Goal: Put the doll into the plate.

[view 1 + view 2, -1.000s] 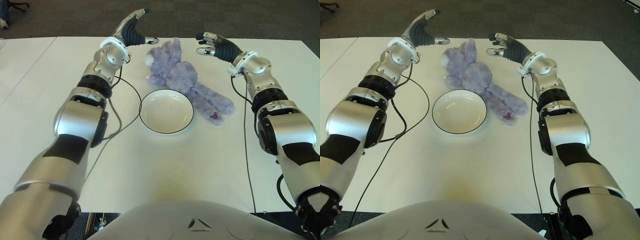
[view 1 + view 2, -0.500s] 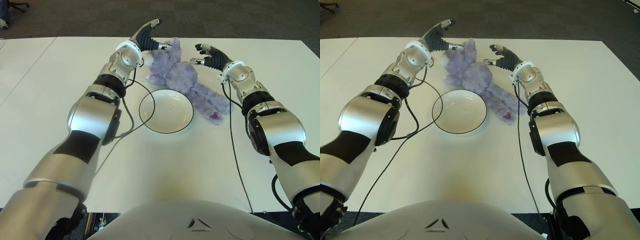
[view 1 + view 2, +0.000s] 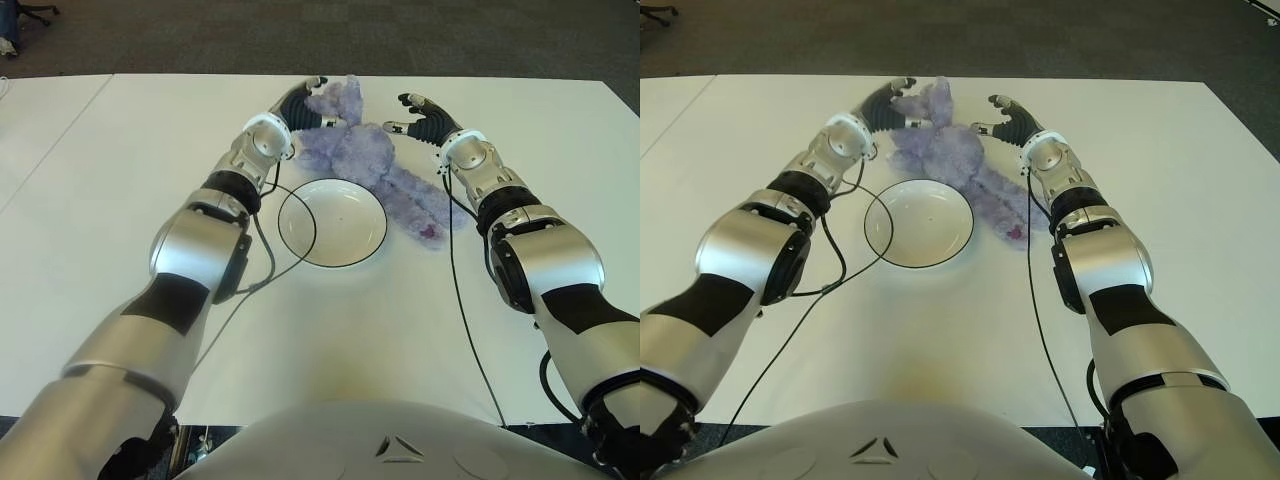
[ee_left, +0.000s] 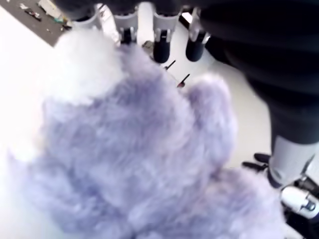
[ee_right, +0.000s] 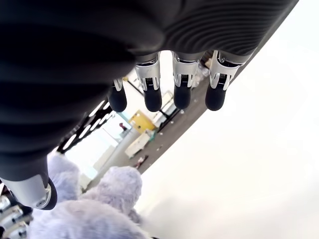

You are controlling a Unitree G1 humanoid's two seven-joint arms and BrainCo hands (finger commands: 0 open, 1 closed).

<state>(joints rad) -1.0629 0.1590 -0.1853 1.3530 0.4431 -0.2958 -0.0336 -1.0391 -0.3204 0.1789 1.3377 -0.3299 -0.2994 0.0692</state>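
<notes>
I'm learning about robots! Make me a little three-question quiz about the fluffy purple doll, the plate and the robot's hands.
1. True or false: the doll lies inside the plate.
2. Which hand is up against the doll's head? A) left hand B) right hand C) neither
3. Fill in: the right hand's fingers are ____, holding nothing.

Key: 1. False, it lies on the table just behind the plate. 2. A. 3. open.

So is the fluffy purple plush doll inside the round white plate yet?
No, the doll lies on the table beside the plate.
</notes>
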